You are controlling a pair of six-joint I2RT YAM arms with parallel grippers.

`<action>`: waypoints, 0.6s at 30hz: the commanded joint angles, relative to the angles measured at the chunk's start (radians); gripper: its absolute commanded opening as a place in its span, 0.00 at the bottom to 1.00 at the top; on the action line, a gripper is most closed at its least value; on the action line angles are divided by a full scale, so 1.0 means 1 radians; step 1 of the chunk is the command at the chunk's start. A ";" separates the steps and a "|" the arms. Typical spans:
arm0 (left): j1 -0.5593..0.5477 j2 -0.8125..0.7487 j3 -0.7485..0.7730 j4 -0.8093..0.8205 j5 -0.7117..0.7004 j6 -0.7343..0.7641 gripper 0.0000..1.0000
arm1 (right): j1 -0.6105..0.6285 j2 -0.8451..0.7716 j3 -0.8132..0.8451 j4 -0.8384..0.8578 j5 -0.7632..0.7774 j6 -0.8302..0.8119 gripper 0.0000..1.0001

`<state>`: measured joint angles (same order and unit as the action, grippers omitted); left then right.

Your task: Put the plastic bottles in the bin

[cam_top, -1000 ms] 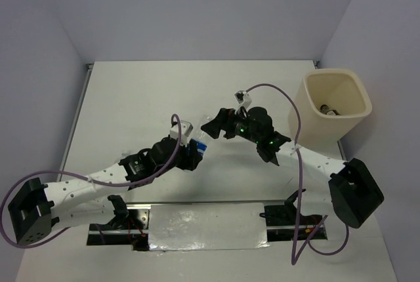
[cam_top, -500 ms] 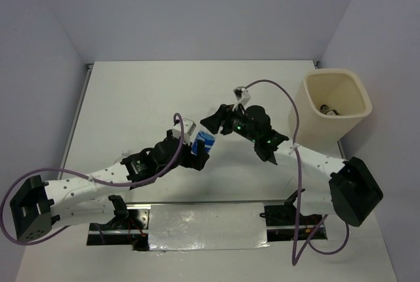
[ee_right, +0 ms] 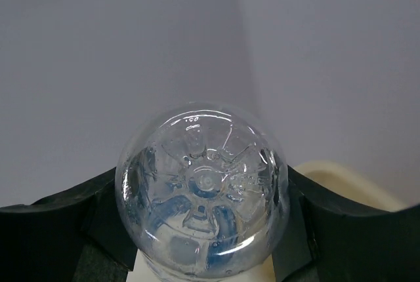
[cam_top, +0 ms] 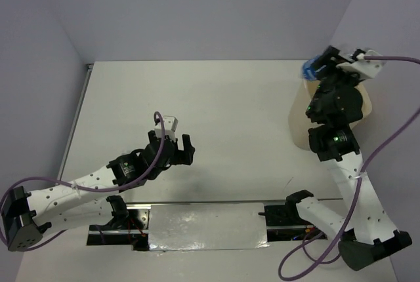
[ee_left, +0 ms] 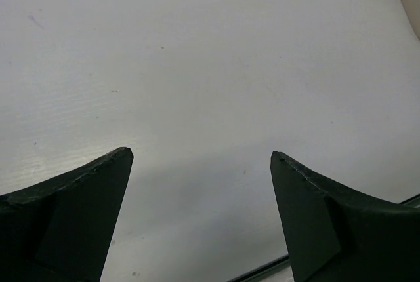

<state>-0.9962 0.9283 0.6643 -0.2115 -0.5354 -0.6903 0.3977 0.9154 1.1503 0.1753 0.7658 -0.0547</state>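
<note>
Right hand (cam_top: 323, 67): gripping clear bottle (ee_right: 202, 190), above bin (cam_top: 298, 119)
Left hand (ee_left: 200, 156): wide open, empty, well left of bin

1 btl (cam_top: 311, 69), 1 bin (cam_top: 299, 122)

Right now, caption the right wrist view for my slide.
Right gripper clamps a clear bottle, base toward the camera, with the bin rim visible beyond.

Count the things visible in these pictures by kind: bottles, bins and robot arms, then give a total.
Clear plastic bottle: 1
Cream bin: 1
Robot arms: 2, left arm and right arm
Total: 4
</note>
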 commanded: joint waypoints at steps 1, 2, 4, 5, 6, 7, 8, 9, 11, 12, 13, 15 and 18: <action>0.010 -0.013 0.000 -0.055 -0.072 -0.055 0.99 | -0.156 0.028 0.061 0.056 0.214 -0.244 0.35; 0.011 -0.011 0.000 -0.063 -0.074 -0.061 0.99 | -0.186 0.040 0.066 0.079 0.233 -0.273 0.36; 0.019 -0.009 0.001 -0.084 -0.072 -0.075 0.99 | -0.239 0.089 0.075 0.124 0.271 -0.341 0.39; 0.022 -0.011 0.003 -0.091 -0.072 -0.084 0.99 | -0.288 0.106 0.078 0.130 0.279 -0.352 0.40; 0.025 -0.009 0.003 -0.095 -0.072 -0.089 0.99 | -0.310 0.143 0.087 0.112 0.285 -0.344 0.40; 0.027 -0.009 0.004 -0.113 -0.074 -0.097 0.99 | -0.327 0.160 0.092 0.089 0.285 -0.329 0.44; 0.030 -0.009 0.006 -0.123 -0.078 -0.109 0.99 | -0.354 0.175 0.109 0.058 0.279 -0.279 0.46; 0.033 -0.009 0.008 -0.146 -0.087 -0.127 0.99 | -0.373 0.198 0.118 -0.009 0.253 -0.220 0.53; 0.041 -0.013 0.003 -0.166 -0.094 -0.141 0.99 | -0.384 0.224 0.127 -0.092 0.218 -0.173 0.76; 0.042 -0.014 0.000 -0.179 -0.098 -0.155 0.99 | -0.390 0.234 0.141 -0.121 0.211 -0.122 0.85; 0.050 -0.016 -0.002 -0.189 -0.103 -0.163 0.99 | -0.390 0.240 0.147 -0.170 0.195 -0.102 0.93; 0.060 -0.017 -0.003 -0.206 -0.109 -0.187 0.99 | -0.390 0.244 0.166 -0.232 0.130 -0.032 1.00; 0.091 -0.009 -0.003 -0.239 -0.109 -0.207 0.99 | -0.390 0.223 0.173 -0.286 0.076 0.021 1.00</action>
<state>-0.9272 0.9272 0.6640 -0.4126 -0.6106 -0.8474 0.0124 1.1873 1.2430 -0.0490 0.9047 -0.1398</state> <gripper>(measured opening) 0.993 0.996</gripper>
